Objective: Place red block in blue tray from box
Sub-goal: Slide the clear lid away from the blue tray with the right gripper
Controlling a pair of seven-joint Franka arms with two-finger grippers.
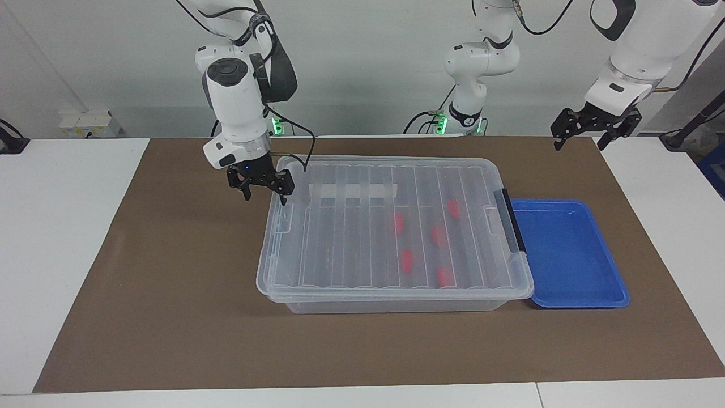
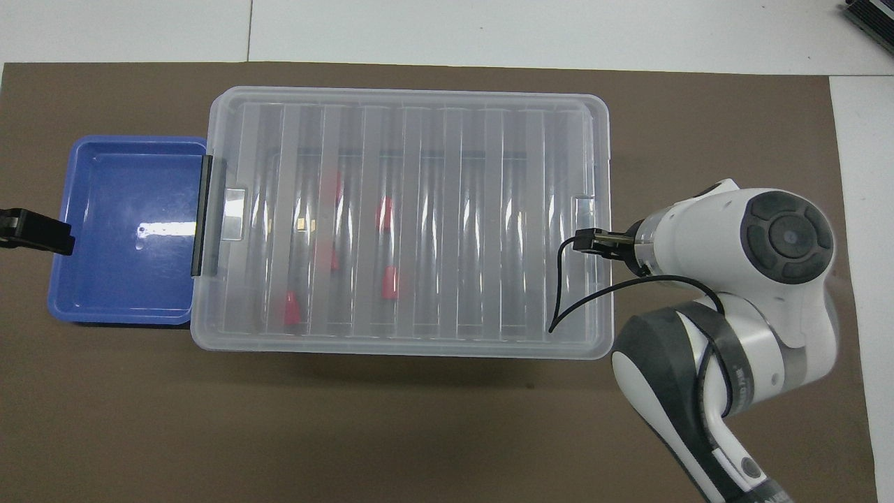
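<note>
The box (image 1: 351, 249) (image 2: 447, 140), clear with its ribbed lid on, lies across the middle of the brown mat. Several red blocks (image 1: 406, 259) (image 2: 390, 282) show through the lid, in the half toward the left arm's end. The blue tray (image 1: 566, 255) (image 2: 126, 258) sits against the box's black latch (image 1: 510, 221) and holds nothing. My right gripper (image 1: 265, 197) (image 2: 594, 239) hangs open over the box's end toward the right arm, with nothing between its fingers. My left gripper (image 1: 579, 141) (image 2: 35, 232) waits open, raised by the tray.
A brown mat (image 1: 170, 272) covers the table between white side surfaces (image 1: 56, 226). A black cable (image 2: 559, 300) loops from the right wrist over the lid. A pale glare shows on the lid toward the robots.
</note>
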